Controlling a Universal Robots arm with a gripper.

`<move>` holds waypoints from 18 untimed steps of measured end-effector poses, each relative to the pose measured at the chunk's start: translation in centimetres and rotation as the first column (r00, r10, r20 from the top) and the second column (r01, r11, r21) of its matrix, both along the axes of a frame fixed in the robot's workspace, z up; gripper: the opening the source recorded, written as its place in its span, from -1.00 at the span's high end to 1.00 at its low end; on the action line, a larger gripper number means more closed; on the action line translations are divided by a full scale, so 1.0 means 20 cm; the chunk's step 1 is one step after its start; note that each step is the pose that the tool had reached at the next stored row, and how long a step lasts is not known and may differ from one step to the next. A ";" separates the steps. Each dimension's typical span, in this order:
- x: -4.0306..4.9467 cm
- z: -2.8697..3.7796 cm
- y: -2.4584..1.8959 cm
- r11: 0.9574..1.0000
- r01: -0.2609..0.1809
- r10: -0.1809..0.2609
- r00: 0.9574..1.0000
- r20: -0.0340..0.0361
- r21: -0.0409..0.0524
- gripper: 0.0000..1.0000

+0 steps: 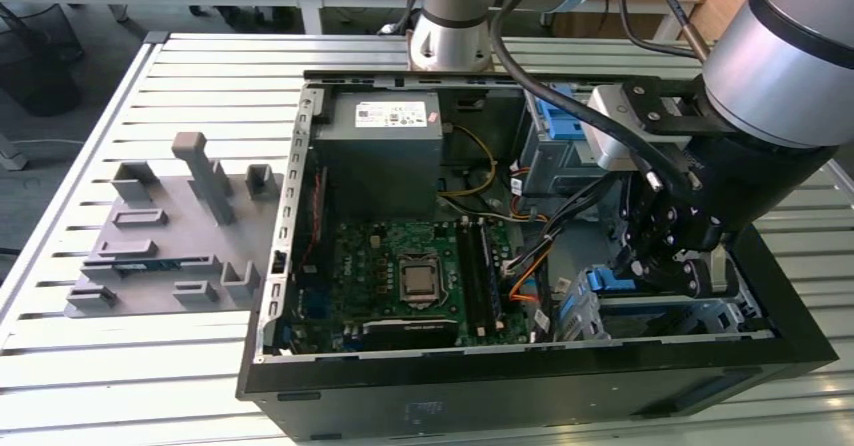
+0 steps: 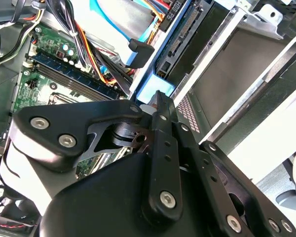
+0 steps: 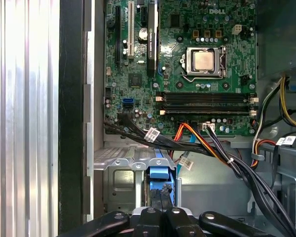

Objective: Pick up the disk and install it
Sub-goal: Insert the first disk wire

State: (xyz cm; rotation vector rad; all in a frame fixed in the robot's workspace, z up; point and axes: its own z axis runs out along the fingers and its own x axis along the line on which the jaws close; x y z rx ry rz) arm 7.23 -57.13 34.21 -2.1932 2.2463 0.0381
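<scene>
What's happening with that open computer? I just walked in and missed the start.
A robot arm has its gripper lowered into the open computer case, at the metal drive cage near the case's front corner, on the exterior view's right. The disk stands on edge, with its blue frame against the cage. The jaws sit at its top edge. The green circuit board and loose cables lie alongside.

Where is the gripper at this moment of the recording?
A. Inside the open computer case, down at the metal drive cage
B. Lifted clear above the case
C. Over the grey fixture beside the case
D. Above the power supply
A: in the exterior view the gripper is lowered inside the open computer case, at the metal drive cage on the exterior view's right, far from the grey fixture and the power supply.
</scene>
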 end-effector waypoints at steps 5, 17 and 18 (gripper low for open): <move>0.018 0.000 0.000 1.000 0.000 0.000 1.000 0.000 0.000 0.79; 0.135 0.001 0.000 1.000 0.000 0.000 1.000 0.000 0.001 0.79; 0.136 0.002 0.002 1.000 0.000 0.000 1.000 0.000 0.002 0.79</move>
